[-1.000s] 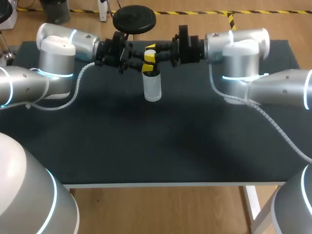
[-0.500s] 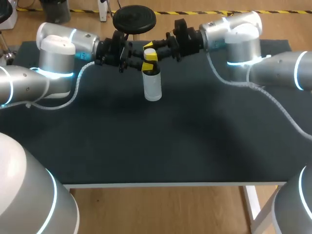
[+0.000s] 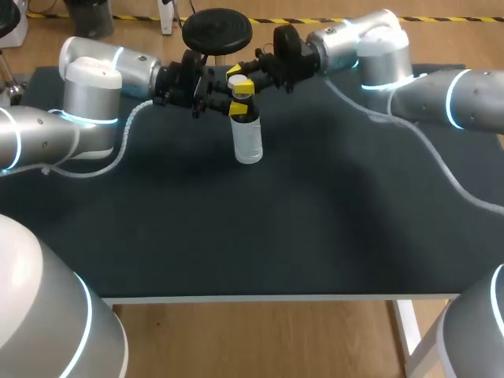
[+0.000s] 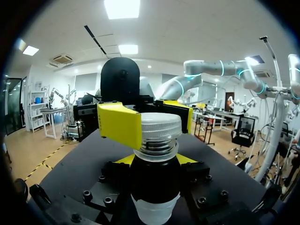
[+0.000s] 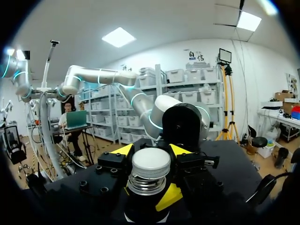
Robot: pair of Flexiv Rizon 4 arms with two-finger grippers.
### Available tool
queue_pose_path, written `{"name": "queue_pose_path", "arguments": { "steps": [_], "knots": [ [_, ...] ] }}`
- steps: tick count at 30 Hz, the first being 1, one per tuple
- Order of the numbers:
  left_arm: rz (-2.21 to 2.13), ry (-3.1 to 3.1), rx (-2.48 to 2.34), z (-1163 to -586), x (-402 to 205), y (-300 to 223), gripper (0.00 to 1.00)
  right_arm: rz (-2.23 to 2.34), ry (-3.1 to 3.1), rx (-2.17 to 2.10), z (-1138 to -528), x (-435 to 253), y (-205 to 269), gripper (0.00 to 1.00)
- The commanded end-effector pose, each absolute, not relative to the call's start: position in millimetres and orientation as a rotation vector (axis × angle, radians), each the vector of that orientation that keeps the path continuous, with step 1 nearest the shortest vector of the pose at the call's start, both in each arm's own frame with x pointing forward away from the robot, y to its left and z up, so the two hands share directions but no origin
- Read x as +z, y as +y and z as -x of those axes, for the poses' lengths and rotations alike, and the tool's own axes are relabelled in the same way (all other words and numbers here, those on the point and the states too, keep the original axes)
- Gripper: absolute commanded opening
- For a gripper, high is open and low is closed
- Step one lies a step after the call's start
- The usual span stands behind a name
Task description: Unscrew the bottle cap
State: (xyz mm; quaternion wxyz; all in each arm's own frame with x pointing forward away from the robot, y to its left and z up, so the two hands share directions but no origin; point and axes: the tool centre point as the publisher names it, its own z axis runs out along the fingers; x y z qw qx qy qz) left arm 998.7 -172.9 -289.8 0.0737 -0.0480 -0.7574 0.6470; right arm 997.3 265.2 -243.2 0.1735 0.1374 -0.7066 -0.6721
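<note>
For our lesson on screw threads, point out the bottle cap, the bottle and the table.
bottle cap (image 4: 161, 126), left wrist view, on its ribbed side.
bottle (image 3: 248, 142), head view, on its clear body.
table (image 3: 260, 236), head view, on its bare dark top.

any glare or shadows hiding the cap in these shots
Head view: soft shadows on the table, cap plainly lit. Left wrist view: strong light overhead, bottle body dark. Right wrist view: mild sheen on the cap top.

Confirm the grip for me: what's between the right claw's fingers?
The cap, pinched from both sides by the right claw; clearest in the left wrist view.
</note>
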Motion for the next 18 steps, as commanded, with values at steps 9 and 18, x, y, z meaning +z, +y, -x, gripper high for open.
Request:
{"name": "queue_pose_path", "arguments": {
  "steps": [9,18],
  "knots": [
    [0.146,-2.272,1.942,-998.7,-291.0,-172.9,0.00,-0.671,-1.842,-1.795,-1002.3,-219.7,244.0,0.00],
    [0.146,-2.272,1.942,-998.7,-291.0,-172.9,0.00,-0.506,-2.022,-1.834,-1009.9,-225.4,204.7,0.00]
  ]
}}
